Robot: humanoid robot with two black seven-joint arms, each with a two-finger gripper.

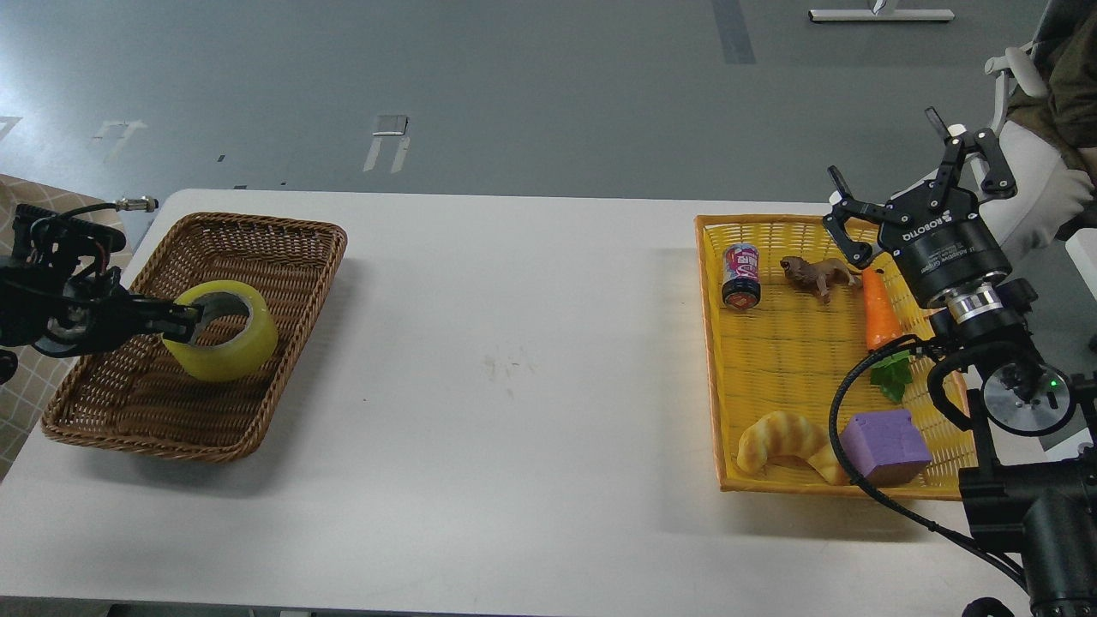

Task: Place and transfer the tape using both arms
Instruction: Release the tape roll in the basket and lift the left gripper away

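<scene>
Left fingers (190, 319): at the left of the frame, reaching rightward; the dark tips sit at the near rim of the tape and into its grey core. Whether they are clamped on the roll or merely touching it cannot be told.
Tape (224, 332): yellow roll lying tilted inside the brown basket, core opening facing up and left.
Brown basket (283, 244): woven wicker tray on the left part of the bench, holding only the tape.
Left arm (51, 291): black, with cables, entering from the left edge above the basket's left rim.
Right fingers (921, 184): spread wide apart, holding nothing, raised above the far right corner of the yellow basket.
Right arm (1011, 377): black, rising from the lower right corner.
Yellow basket (771, 343): on the right part of the bench; holds a can (742, 275), a brown toy animal (818, 275), a carrot (879, 313), a croissant (778, 440) and a purple block (884, 446).
Bench (514, 360): white, bare between the two baskets.
</scene>
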